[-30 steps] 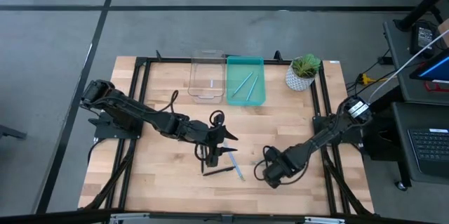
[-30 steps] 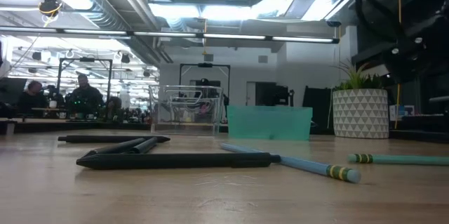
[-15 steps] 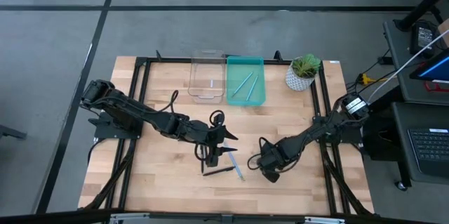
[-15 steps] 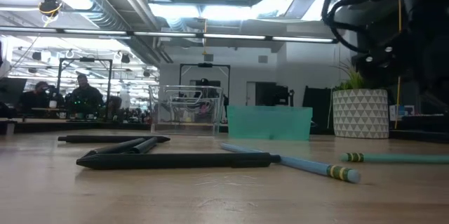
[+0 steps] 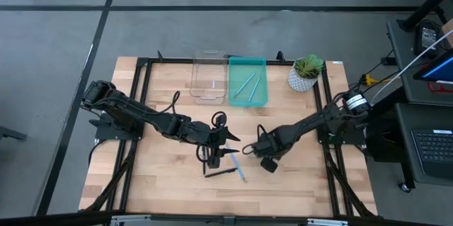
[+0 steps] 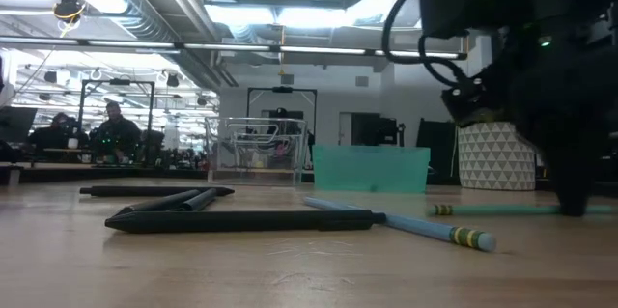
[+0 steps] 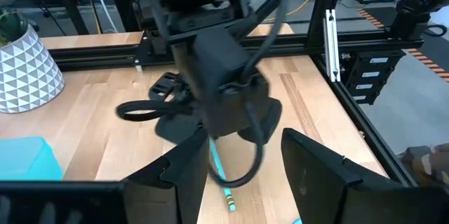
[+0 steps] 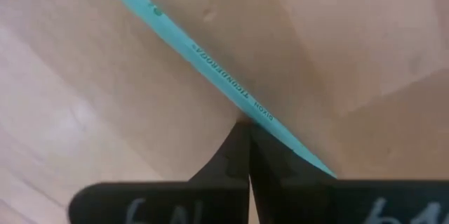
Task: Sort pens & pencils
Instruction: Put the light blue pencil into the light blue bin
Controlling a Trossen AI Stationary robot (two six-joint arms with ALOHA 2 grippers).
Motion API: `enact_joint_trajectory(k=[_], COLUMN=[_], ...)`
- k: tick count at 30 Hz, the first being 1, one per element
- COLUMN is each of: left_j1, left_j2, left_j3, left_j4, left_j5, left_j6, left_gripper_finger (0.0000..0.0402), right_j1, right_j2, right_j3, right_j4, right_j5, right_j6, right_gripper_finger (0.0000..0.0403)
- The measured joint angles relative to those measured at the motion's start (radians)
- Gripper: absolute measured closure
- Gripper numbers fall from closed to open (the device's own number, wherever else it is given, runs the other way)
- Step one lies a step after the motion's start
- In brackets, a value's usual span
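A teal pencil [image 8: 196, 55] lies flat on the wooden table [image 5: 163, 183], right of the middle [image 5: 248, 149]. My right gripper [image 8: 245, 129] stands over it, pointing down, shut, with nothing between its fingers. My left gripper [image 7: 242, 182] hovers open just left of that spot [image 5: 226, 146], holding nothing. Below it lie black pens [image 6: 241, 219] and another teal pencil [image 6: 406, 223], flat on the wood. Two teal pencils rest in the teal bin [image 5: 248, 81]. My right gripper touches the teal pencil with the tips of its shut fingers [image 8: 238, 147]. They meet the pencil's long side [image 8: 242, 104], about midway along what shows. The fingers come from above, pointing down. The pencil lies flat on the table [image 6: 483, 210].
A clear bin [image 5: 208, 77] stands beside the teal bin at the far edge. A potted plant [image 5: 306, 74] sits at the far right. Black frame rails run along the table's sides. Bare wood lies toward the near edge.
My right gripper has moved toward the table's left and a little toward its far edge, rolling about its own axis and staying shut. The teal pencil at its tips has slid along the table the same way, toward my left gripper.
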Motion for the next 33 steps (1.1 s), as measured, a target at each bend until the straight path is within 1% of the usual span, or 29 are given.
enact_joint_trajectory(k=[12, 17, 23, 25, 28, 33], left_j1=[0.000, 0.000, 0.000, 0.000, 0.000, -0.001], left_j2=[0.000, 0.000, 0.000, 0.001, 0.001, 0.001], left_j3=[0.000, 0.000, 0.000, 0.000, 0.000, 0.000], left_j4=[0.000, 0.000, 0.000, 0.000, 0.001, 0.005], left_j5=[0.000, 0.000, 0.000, 0.000, 0.000, 0.000], left_j6=[0.000, 0.000, -0.001, -0.001, -0.001, -0.006], left_gripper_finger=[0.0228, 0.0228, 0.0228, 0.0228, 0.0228, 0.0228], right_j1=[-0.115, -0.140, -0.135, -0.120, -0.079, 0.038], right_j2=[0.000, 0.000, -0.022, -0.048, -0.133, -0.255], right_j3=[-0.001, -0.001, -0.002, -0.006, -0.004, -0.004], right_j4=[0.022, 0.035, 0.039, 0.044, 0.008, -0.073], right_j5=[0.015, 0.029, 0.053, 0.177, 0.330, 0.397], right_j6=[-0.153, -0.179, -0.161, -0.138, -0.066, 0.069], right_gripper_finger=[0.0403, 0.0402, 0.0402, 0.0403, 0.0402, 0.0400])
